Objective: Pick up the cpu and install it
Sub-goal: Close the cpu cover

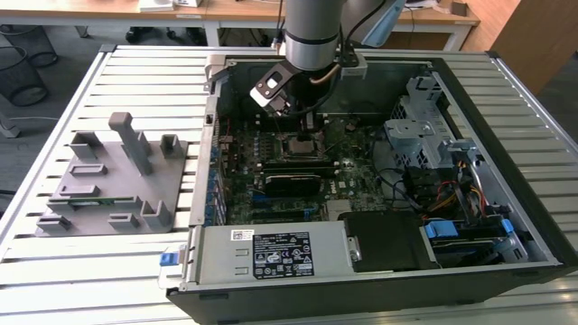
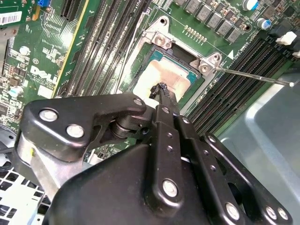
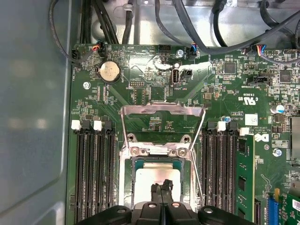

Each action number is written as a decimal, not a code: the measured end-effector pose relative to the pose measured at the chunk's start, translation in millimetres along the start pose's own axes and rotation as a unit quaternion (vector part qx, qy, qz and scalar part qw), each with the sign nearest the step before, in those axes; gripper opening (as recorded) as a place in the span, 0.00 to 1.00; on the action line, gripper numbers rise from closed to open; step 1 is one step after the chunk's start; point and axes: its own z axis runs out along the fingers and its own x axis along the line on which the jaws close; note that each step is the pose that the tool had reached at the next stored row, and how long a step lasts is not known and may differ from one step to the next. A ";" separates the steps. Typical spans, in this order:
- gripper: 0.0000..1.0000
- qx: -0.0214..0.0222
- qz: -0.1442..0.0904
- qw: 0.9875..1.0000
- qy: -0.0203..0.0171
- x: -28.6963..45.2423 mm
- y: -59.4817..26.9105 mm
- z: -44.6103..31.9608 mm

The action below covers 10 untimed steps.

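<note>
The cpu (image 2: 165,75) (image 3: 157,172) lies flat in the motherboard socket (image 2: 157,35) (image 3: 159,151), silvery top up, its darker rim set inside the socket's frame. The socket's metal load plate (image 3: 161,108) is swung up and open beyond the chip, and the thin retaining lever (image 2: 253,76) stands free of its catch, angled out over the memory slots.

The gripper (image 2: 161,89) (image 3: 161,186) is directly over the cpu, with its two black fingers (image 3: 155,191) pressed together so that there is no gap and nothing between them. The tips sit over about the middle of the chip's lid. They seem to be touching it or just above it, though neither wrist view makes the contact plain.

Rows of black memory slots (image 3: 96,173) (image 2: 105,47) flank the socket on both sides, and a green memory stick (image 3: 244,173) stands upright in one of them. A round coin battery (image 3: 108,71) sits on the green motherboard (image 3: 225,93), well apart from the socket and near the bundled cables.

In the exterior view, the arm (image 1: 312,27) reaches down into the open computer case (image 1: 505,101), and the gripper (image 1: 305,122) is low over the middle of the board. The case lies on a slatted table (image 1: 135,81), with a grey power supply box (image 1: 271,254) along its near edge. A grey fixture tray (image 1: 108,183) rests on the table to the exterior view's left of the case
</note>
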 end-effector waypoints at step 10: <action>0.11 0.000 0.000 1.000 0.000 0.1 -0.1 -1.6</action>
